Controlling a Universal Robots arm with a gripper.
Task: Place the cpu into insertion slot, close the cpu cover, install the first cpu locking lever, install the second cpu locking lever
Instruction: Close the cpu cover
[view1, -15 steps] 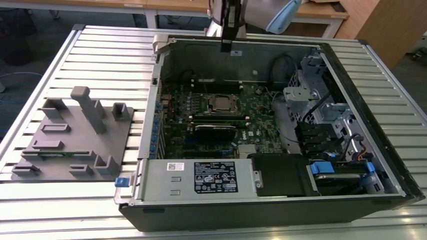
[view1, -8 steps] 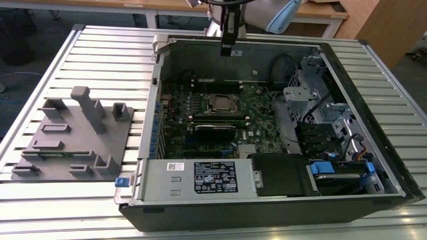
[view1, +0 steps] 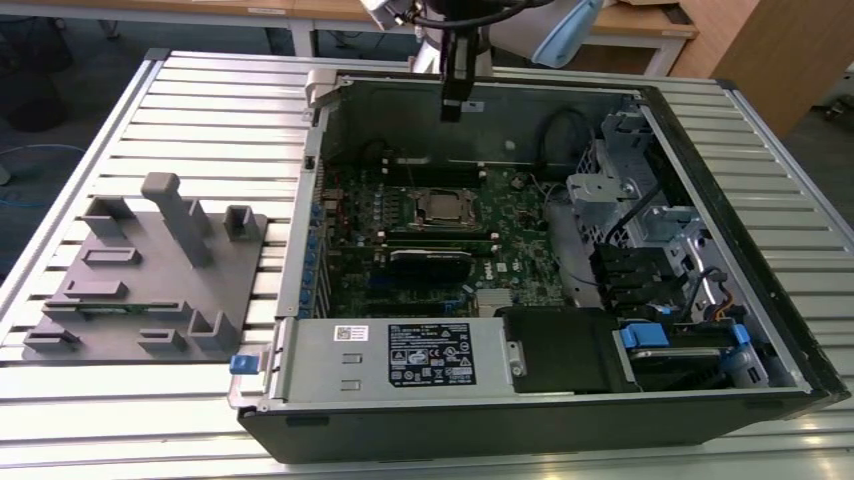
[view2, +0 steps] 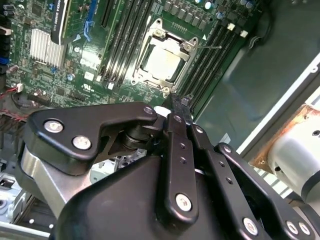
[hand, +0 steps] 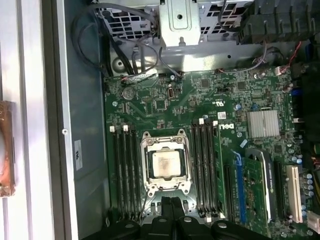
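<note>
In the exterior view, the claw (view1: 454, 108) hangs over the far wall of the open computer case (view1: 534, 435). It is well apart from the cpu (view1: 441, 207) on the green motherboard (view1: 518, 215). A grey fixture (view1: 147, 270) stands on the slatted bench (view1: 200, 110) at the exterior view's left.

In the second wrist view, the claw (view2: 179, 101) is pressed together and empty. The cpu (view2: 162, 62) sits in the insertion slot (view2: 159, 37).

In the first wrist view, the cpu cover (hand: 146, 165) frames the cpu (hand: 165, 165) between black memory slots (hand: 205, 165).
</note>
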